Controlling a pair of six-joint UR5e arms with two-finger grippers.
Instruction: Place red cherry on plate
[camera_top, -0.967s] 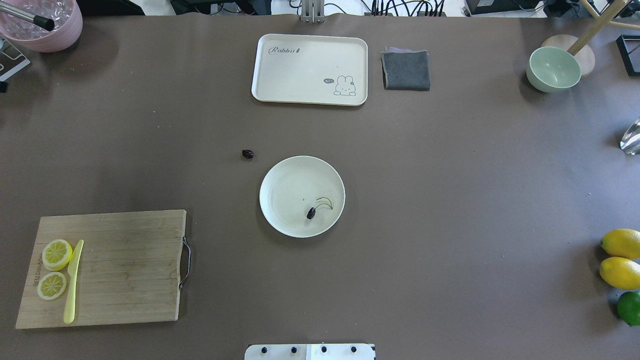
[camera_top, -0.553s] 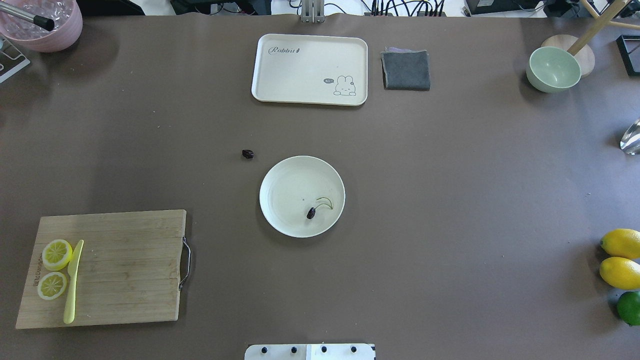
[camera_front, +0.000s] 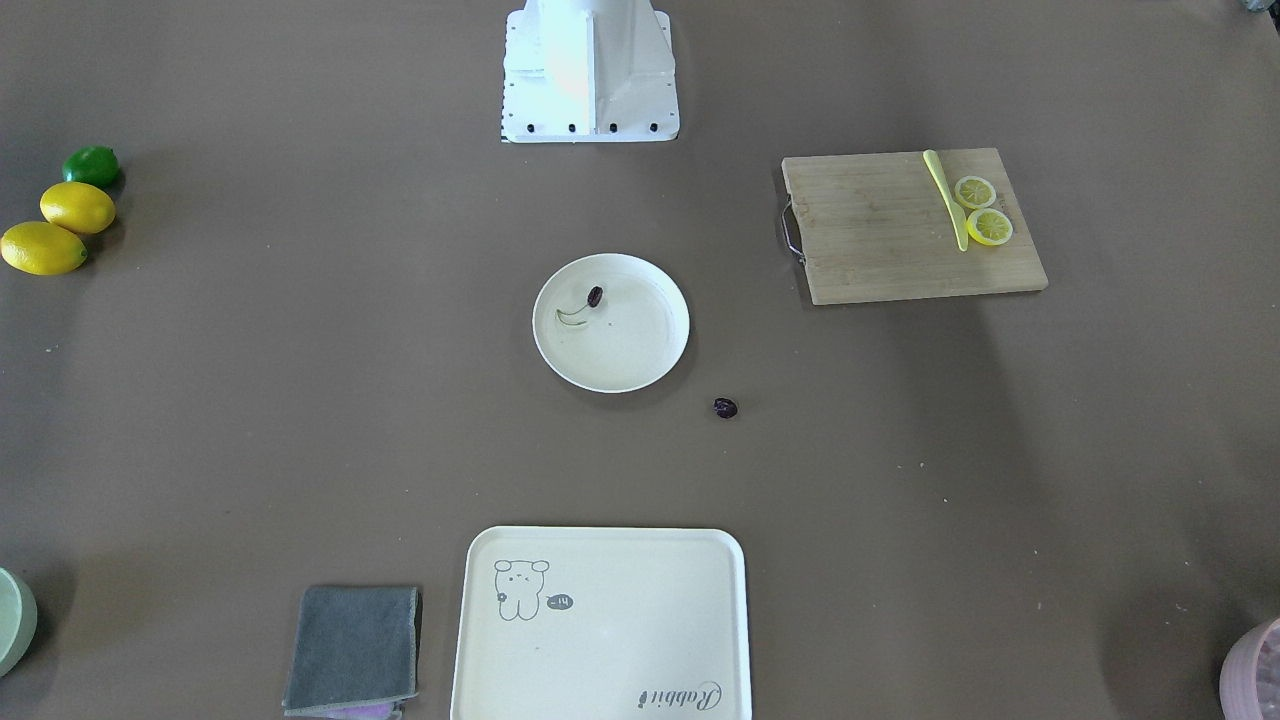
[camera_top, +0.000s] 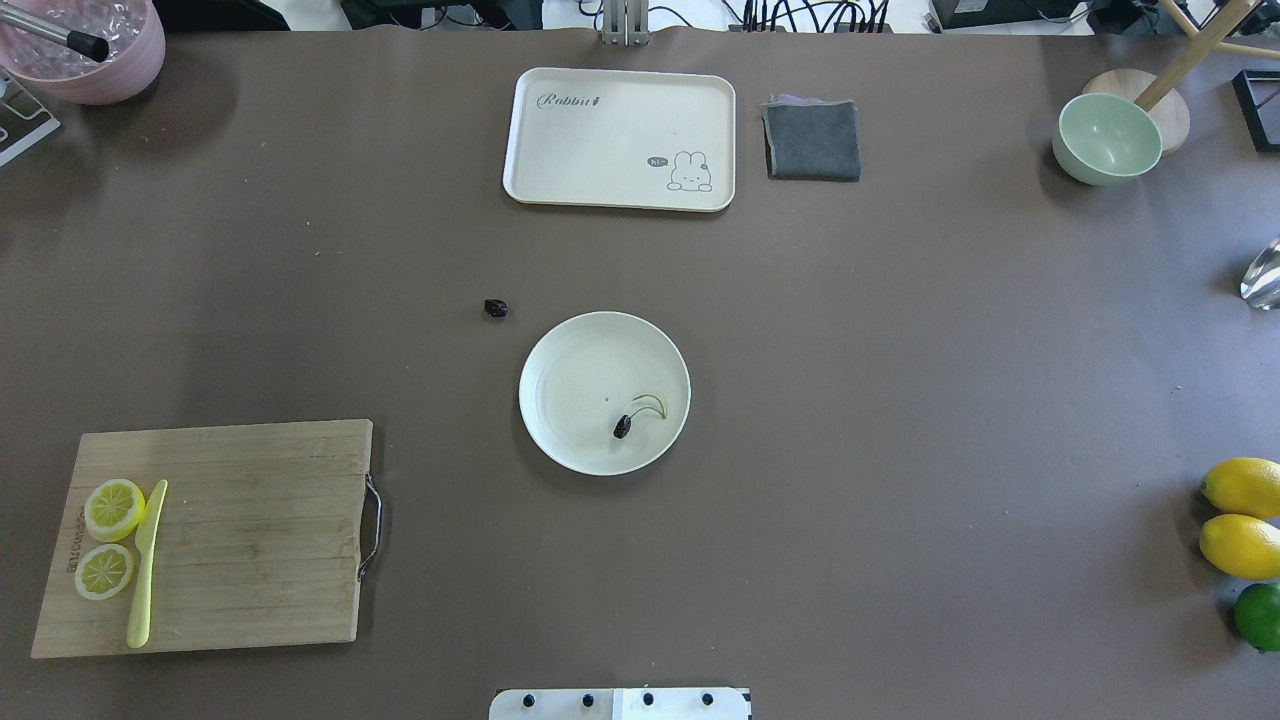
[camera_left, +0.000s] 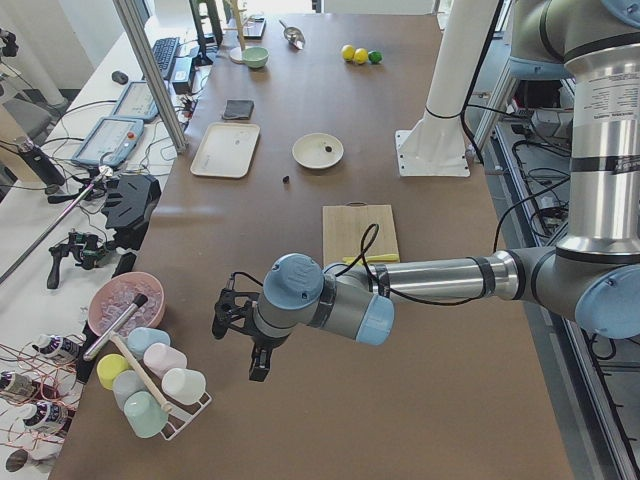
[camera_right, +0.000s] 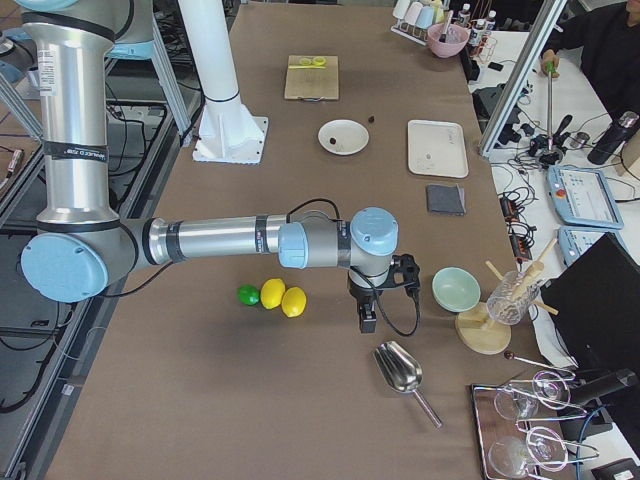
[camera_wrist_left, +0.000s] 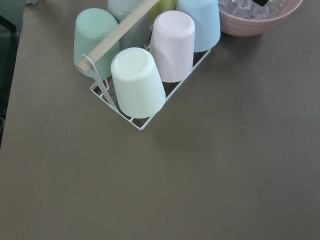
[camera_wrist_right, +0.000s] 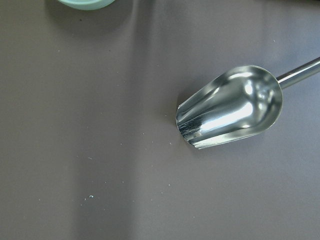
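A: Bench (camera_top: 900, 400): left end effector (camera_left: 240, 342) and right end effector (camera_right: 366, 316) hang at opposite ends. Both are open.
B: Plate (camera_top: 570, 365)?
A: Mid-bench. Cherry (camera_top: 621, 427) lies inside, 5 o'clock of centre, stem attached.
B: Step?
A: Looks done. Best hands off; ignore stemless cherry (camera_top: 495, 308), 10 o'clock off the rim.

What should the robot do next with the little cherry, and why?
Probably just stop: the red cherry with its green stem already lies inside the plate. The stemless cherry outside it I'd leave alone.
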